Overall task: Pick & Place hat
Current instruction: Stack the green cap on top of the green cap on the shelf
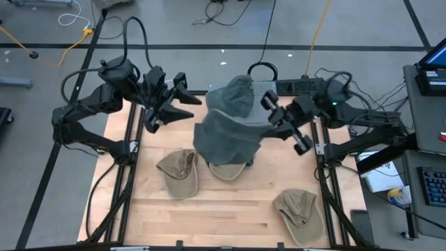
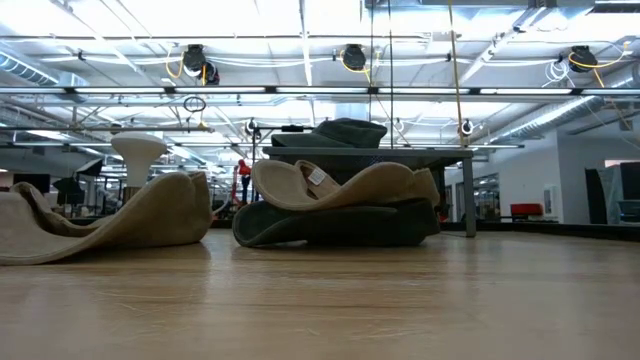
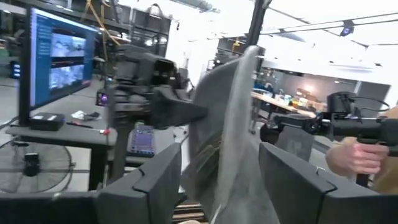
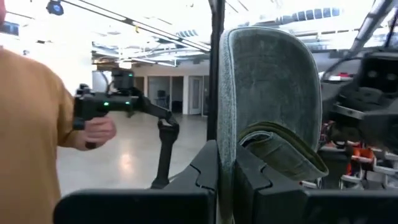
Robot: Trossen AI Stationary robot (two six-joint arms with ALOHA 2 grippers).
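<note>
The right tool (image 1: 273, 110) is pinching the floppy grey-green fabric hat (image 1: 226, 136) up off the wooden table (image 1: 223, 209), while the left tool (image 1: 182, 104) is sitting open beside it.

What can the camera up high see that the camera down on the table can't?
Only the high view shows the right arm holding up a gray hat, the left gripper with jaws open and the right gripper shut on the hat's edge, plus a tan hat near the right corner. Only the low view shows the ceiling lights and the room behind. Both show the wooden table and tan hats lying on it.
</note>
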